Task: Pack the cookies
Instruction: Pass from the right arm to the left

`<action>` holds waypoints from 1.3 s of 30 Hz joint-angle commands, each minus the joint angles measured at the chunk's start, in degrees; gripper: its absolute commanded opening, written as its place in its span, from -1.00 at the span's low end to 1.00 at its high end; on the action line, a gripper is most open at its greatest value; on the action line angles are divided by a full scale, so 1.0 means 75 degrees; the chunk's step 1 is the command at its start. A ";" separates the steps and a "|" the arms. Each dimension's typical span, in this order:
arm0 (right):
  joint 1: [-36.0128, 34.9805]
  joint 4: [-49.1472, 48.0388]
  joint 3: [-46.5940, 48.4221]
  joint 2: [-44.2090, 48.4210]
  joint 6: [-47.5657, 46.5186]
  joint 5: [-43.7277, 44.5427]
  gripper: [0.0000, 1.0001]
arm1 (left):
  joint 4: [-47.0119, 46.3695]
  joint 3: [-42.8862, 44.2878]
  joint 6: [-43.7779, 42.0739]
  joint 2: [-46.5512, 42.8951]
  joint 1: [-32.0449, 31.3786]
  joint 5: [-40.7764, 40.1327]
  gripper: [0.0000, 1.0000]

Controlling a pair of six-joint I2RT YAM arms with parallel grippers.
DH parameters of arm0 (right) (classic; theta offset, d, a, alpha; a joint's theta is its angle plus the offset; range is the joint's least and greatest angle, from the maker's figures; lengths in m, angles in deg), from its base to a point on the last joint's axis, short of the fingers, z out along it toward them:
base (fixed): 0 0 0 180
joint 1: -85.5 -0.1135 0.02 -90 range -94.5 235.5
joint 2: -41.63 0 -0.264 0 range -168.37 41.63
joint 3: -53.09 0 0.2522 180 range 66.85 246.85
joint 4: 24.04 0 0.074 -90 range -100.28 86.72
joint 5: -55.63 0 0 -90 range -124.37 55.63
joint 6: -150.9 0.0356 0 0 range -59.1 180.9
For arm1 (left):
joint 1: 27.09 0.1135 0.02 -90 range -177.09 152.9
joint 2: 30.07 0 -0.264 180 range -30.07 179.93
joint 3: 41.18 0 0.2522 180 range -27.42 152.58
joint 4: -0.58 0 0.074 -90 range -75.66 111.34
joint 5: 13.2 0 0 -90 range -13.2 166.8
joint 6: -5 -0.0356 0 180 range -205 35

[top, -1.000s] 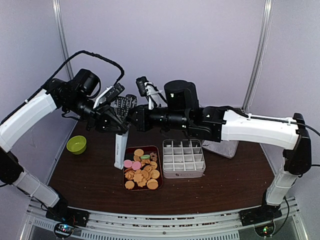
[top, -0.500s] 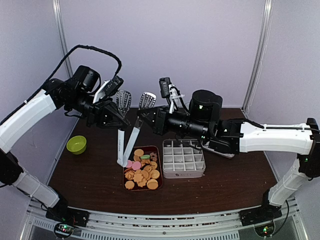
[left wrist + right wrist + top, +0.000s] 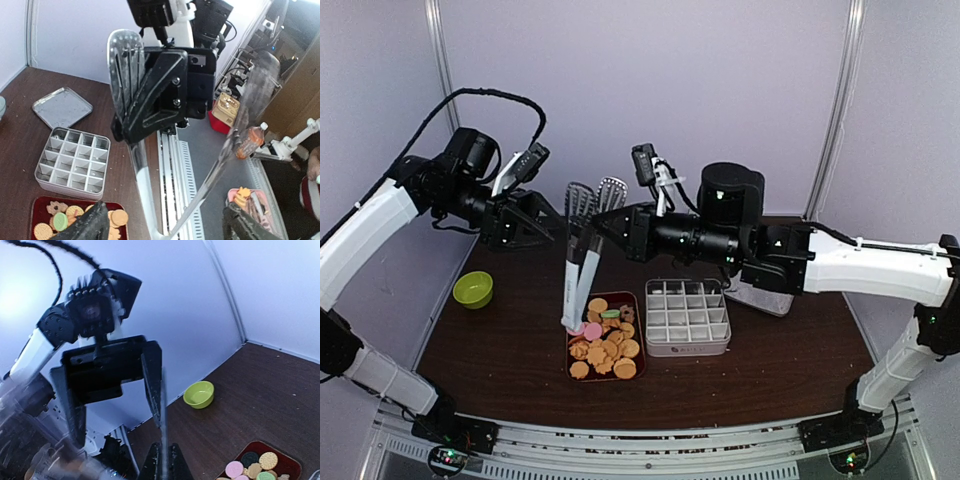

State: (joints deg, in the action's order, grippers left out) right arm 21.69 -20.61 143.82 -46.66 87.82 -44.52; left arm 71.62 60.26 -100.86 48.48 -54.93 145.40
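Your cookies (image 3: 604,340) lie heaped in the red tray (image 3: 642,338) at the near middle of the worktop (image 3: 500,350). Most are round and golden, with two pink, one green and one dark. The tray's right edge sits just beside the divided box (image 3: 688,348). Your left hand (image 3: 548,222) stands wide beside the tongs (image 3: 582,262). Your right hand (image 3: 605,233) is clamped on them, their lower end at the tray's far left edge. Bare worktop lies left, toward the green bowl (image 3: 473,289).

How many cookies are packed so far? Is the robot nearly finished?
None packed yet: every slot of the divided box looks empty, and all the cookies sit in the red tray. In hand: the right fingers grip the tongs; the left fingers are open. Left: moving every cookie over.
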 commanded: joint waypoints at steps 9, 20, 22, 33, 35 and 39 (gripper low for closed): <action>-0.0003 0.6373 0.2945 -0.1620 -0.1801 -0.0357 -1.00 | 0.3393 0.2427 -0.3132 0.0539 -0.0019 -0.1595 0.63; -0.0214 0.8047 0.4669 -0.2696 -0.2124 -0.0173 -1.00 | 0.3363 0.0899 -0.4019 0.0250 -0.0825 -0.3420 0.37; -0.0268 0.8219 0.4986 -0.2894 -0.2124 -0.0137 -1.00 | 0.3080 0.0706 -0.3919 0.0196 -0.1022 -0.3688 0.27; -0.0433 0.8609 0.5995 -0.3525 -0.2104 0.0017 -1.00 | 0.2604 0.0496 -0.3672 0.0200 -0.1474 -0.4013 -0.01; -0.0438 0.8623 0.6088 -0.3569 -0.2080 0.0026 -1.00 | 0.2606 0.0377 -0.3654 0.0203 -0.1548 -0.4025 -0.11; -0.0450 0.8563 0.6278 -0.3669 -0.2004 0.0002 -1.00 | 0.2512 0.0212 -0.3561 0.0192 -0.1675 -0.4152 -0.26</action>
State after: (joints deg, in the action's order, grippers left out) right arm 18.72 44.20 187.84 -73.78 72.65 -45.35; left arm 92.25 63.01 -128.31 51.12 -66.58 115.22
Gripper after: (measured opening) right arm 0.026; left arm 0.404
